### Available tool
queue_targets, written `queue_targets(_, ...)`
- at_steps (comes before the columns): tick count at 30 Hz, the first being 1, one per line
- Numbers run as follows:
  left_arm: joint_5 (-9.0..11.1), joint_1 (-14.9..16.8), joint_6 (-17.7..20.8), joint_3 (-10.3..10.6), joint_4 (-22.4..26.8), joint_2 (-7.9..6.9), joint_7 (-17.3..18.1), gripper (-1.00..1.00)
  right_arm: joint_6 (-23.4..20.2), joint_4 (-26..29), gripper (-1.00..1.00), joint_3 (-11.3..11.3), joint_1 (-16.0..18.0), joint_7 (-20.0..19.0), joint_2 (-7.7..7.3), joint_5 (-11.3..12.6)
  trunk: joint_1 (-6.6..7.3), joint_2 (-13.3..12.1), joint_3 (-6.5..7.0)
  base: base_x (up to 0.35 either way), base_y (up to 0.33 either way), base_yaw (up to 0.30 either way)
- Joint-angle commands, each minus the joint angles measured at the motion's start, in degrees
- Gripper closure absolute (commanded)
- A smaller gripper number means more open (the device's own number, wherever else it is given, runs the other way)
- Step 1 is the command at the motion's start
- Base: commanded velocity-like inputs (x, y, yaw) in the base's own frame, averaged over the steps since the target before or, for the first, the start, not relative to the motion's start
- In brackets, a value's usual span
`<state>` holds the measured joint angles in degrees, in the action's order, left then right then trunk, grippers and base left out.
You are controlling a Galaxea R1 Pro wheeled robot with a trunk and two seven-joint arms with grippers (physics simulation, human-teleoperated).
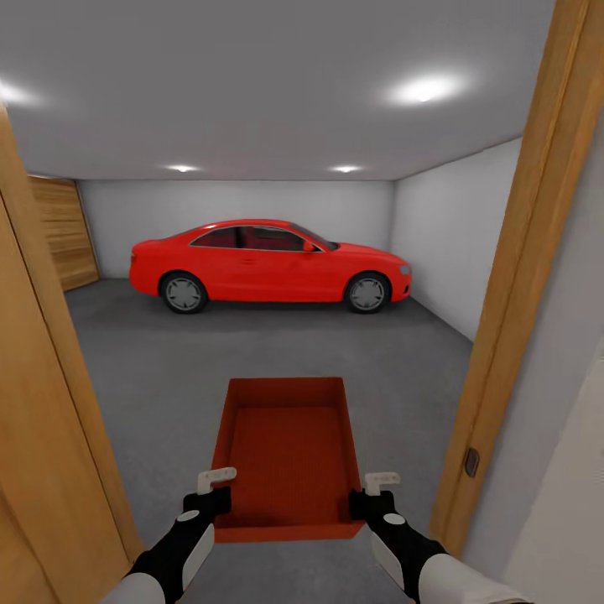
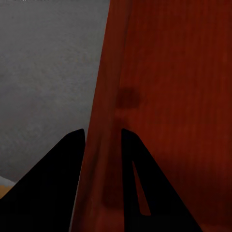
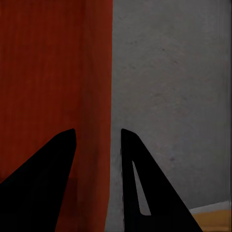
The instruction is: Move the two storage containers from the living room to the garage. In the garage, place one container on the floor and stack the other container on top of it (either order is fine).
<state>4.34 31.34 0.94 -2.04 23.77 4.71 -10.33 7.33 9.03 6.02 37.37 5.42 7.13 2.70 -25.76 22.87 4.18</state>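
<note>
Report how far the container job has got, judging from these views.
Done: the robot has reached the garage doorway, red car ahead. In hand: one storage container, empty, gripped on its side walls by the left gripper and right gripper. Left: set it on the grey floor, then stack the second on it.

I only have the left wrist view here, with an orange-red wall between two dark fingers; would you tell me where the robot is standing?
Observer: In the head view it is in a wooden doorway, facing the garage with a red car parked at the far wall.
Operator: Thank you. Is the other arm on the box too?
Observer: Yes, the right gripper straddles the opposite side wall of the storage container, as the left gripper does on its side.
Operator: Is the container already on the floor?
Observer: It is held out level in front of the robot, above the dark grey floor; whether it touches, I cannot tell.
</note>
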Motion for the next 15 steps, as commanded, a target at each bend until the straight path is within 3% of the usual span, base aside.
queue_targets(1, -0.56, 0.03, -0.76, -0.94, 0.48, -0.84, -0.40, 1.00, 0.23, -0.24, 1.00, -0.48, 0.00, 0.46, -0.54, 0.55, -0.02, 0.05, -0.03, 0.000, 0.000, -0.107)
queue_targets(15, -0.49, 0.03, -0.76, -1.02, 0.48, -0.84, -0.40, 1.00, 0.21, -0.24, 1.00, -0.48, 0.03, 0.53, -0.54, 0.55, -0.02, 0.05, -0.03, 0.000, 0.000, -0.011)
